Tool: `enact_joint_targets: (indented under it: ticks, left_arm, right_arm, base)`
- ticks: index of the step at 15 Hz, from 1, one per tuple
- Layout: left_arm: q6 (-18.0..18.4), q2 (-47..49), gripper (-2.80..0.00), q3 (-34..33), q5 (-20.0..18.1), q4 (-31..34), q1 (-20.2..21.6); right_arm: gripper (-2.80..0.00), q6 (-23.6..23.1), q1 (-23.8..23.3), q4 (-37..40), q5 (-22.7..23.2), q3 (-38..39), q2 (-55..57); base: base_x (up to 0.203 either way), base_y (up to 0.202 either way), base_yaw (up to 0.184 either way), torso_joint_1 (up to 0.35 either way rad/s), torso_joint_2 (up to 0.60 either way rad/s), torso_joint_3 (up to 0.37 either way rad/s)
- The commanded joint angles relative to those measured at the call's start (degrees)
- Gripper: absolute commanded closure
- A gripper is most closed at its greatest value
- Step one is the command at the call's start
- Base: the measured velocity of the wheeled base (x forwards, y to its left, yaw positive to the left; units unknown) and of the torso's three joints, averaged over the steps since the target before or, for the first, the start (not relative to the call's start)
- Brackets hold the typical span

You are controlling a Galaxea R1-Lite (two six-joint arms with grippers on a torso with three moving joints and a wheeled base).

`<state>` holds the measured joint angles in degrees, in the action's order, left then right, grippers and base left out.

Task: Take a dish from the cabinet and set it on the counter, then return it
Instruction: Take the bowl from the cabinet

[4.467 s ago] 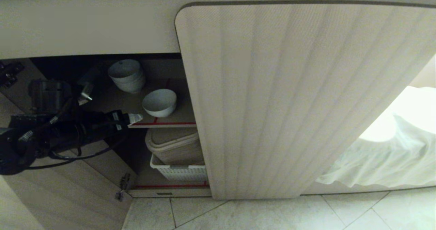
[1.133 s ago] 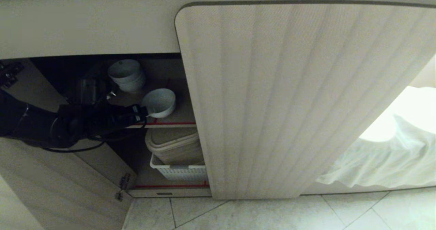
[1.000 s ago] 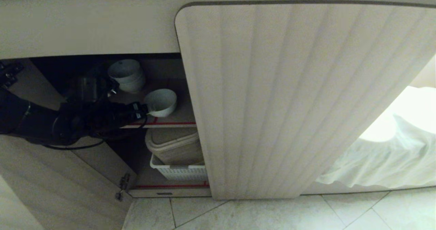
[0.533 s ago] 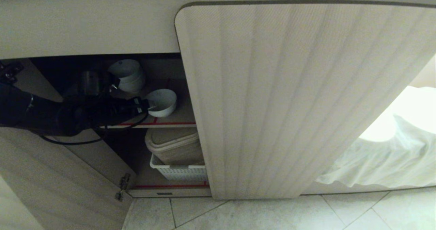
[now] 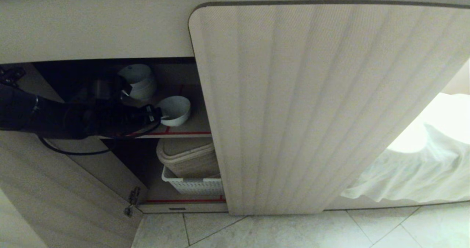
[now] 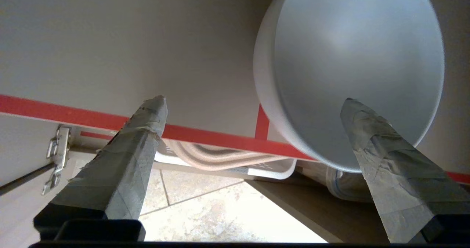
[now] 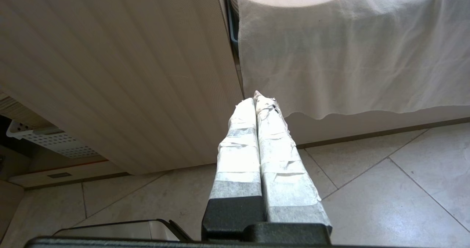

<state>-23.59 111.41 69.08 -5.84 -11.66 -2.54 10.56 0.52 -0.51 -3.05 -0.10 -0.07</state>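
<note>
Head view: the left end effector (image 5: 158, 113) has crept onto the shelf to the dish (image 5: 177, 110), near the cabinet's (image 5: 315, 105) opening. Left wrist view: fingers (image 6: 371, 138) spread wide astride its rim (grasp imminent, I judge). Right wrist view: right end effector (image 7: 256, 100) closed, parked above floor.

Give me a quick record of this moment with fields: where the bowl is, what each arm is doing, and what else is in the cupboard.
dish: single white bowl on the upper shelf of the cabinet, near its red front edge
left gripper: inside the cabinet, jaws open, one finger over the bowl's rim, not closed on it
right gripper: parked outside by the closed door, jaws shut
bowl stack: behind the single bowl
lower shelf: white basket holding a beige container
</note>
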Motion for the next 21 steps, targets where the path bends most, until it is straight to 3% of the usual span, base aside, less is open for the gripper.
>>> enact_joint_targets:
  ticks: [1,21]
  left_arm:
    - [-0.14,1.06,-2.8,1.71,0.04,0.29,-0.01]
    - [0.03,3.81,-2.8,4.08,1.88,0.5,0.07]
  right_arm:
    - [0.0,0.08,0.0,-0.02,-0.03,0.01,0.07]
    - [0.0,0.08,0.0,-0.02,-0.03,0.01,0.07]
  base:
    - [0.0,0.0,0.0,0.0,0.0,0.0]
    - [0.0,0.0,0.0,0.0,0.0,0.0]
